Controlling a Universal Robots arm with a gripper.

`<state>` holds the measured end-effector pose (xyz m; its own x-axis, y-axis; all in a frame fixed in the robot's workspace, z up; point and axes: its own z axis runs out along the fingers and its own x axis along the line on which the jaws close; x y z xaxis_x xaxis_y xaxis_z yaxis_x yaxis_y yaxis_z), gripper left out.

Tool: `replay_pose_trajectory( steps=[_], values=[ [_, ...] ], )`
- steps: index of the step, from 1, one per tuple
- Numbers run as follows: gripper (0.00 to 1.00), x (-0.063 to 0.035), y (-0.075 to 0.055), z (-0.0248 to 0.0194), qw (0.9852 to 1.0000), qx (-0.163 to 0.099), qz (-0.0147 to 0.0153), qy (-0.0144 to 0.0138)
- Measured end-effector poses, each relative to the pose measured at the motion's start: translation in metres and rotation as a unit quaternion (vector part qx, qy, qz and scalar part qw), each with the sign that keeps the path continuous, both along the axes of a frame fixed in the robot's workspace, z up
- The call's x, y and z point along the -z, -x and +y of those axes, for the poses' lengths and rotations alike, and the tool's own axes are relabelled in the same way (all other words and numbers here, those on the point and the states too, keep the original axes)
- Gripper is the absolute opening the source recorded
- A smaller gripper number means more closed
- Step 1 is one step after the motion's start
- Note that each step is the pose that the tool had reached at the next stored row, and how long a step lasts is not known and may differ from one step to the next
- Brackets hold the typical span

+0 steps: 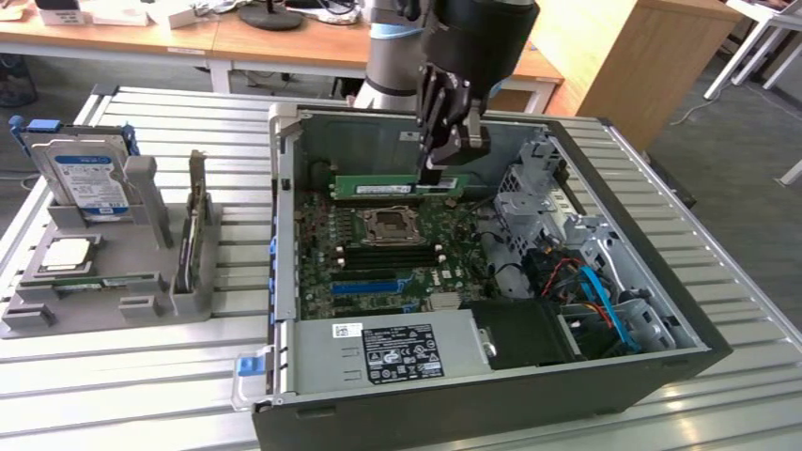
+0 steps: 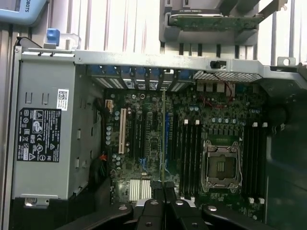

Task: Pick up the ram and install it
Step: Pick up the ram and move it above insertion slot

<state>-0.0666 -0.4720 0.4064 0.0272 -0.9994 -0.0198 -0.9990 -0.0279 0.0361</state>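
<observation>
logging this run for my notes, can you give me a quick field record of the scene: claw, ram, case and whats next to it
claw: shut on the ram, over the open computer case
ram: green stick, held level above the motherboard, apparently not seated in any slot
cpu socket: bare, no cooler on it
black slots: beside the socket, look empty
power supply: grey box with a black label, at the case's near end
grey holder: on the exterior view's left of the case, hard drive standing in it
</observation>
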Motion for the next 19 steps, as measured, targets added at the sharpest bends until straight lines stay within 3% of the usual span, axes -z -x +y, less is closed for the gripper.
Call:
replay_pose_trajectory(
  steps=[8, 14, 19],
  values=[
    [0.12, 0.0004, -0.015, -0.0008, 1.0000, 0.000, 0.0000, 0.0000],
    [0.12, 0.0004, -0.016, -0.0008, 1.0000, 0.000, 0.0000, 0.0000],
    [0.12, 0.0010, -0.016, 0.0030, 1.0000, 0.000, 0.0000, 0.0000]
  ],
)
